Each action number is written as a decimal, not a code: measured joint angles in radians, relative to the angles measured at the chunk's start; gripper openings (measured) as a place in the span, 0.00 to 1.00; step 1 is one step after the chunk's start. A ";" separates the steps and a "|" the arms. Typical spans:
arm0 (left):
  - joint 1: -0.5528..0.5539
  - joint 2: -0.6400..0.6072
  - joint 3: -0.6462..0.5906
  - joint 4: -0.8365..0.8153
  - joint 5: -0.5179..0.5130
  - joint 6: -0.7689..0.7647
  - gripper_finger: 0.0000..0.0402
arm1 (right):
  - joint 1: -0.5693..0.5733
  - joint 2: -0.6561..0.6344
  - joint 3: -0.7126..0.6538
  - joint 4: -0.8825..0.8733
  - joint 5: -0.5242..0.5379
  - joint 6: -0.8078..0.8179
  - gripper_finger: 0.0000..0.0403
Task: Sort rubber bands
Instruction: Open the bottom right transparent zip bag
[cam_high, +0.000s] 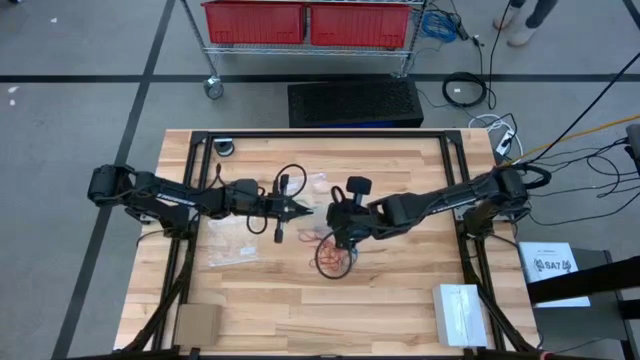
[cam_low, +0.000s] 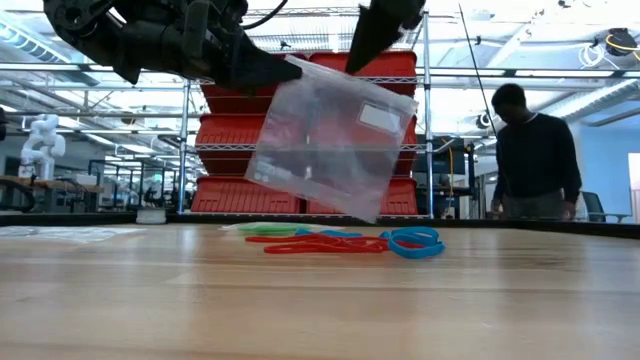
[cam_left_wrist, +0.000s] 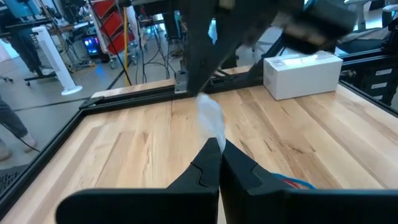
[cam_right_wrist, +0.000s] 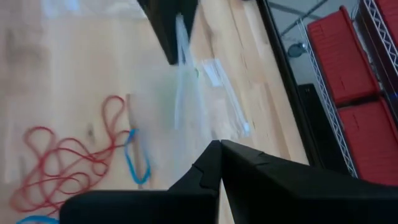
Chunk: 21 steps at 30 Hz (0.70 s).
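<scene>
A clear zip bag (cam_low: 330, 135) hangs in the air between my two grippers, tilted, its lower corner above the table. My left gripper (cam_high: 300, 208) is shut on its one upper corner. My right gripper (cam_high: 336, 216) is shut on its top edge farther right. The rubber bands (cam_low: 340, 240), red, blue and green loops, lie in a loose pile on the wood under and just near of the bag; the right wrist view shows red loops (cam_right_wrist: 68, 155) and a blue one (cam_right_wrist: 137, 158). In the high view the pile (cam_high: 335, 256) lies near of my right gripper. My left gripper pinches the bag's upper left corner (cam_low: 290, 68) between its two shut fingers, coming level from the table's left. The bag's edge (cam_left_wrist: 211, 124) runs away from the fingertips toward the other gripper. The bag is lifted clear and hangs below. My right gripper pinches the bag's top edge (cam_low: 356, 72) near its middle, slanting down from above and from the right. In its wrist view the bag (cam_right_wrist: 180, 93) shows edge-on ahead of the shut fingers. The bag hangs clear of the table.
Two more clear bags lie flat on the table, one left of centre (cam_high: 232, 248) and one toward the far side (cam_high: 318, 183). A white box (cam_high: 458, 310) and a brown pad (cam_high: 197, 322) sit at the near corners. A person (cam_low: 535, 155) stands beyond the table.
</scene>
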 joint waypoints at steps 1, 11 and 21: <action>0.000 0.000 0.000 0.001 -0.001 0.000 0.00 | 0.010 -0.008 0.000 0.001 0.001 0.001 0.00; 0.000 0.000 0.000 0.004 -0.002 0.000 0.00 | 0.019 -0.002 0.000 0.015 -0.004 0.002 0.00; 0.000 0.000 0.000 0.004 -0.002 -0.001 0.00 | -0.018 0.036 0.000 0.022 -0.066 -0.014 0.00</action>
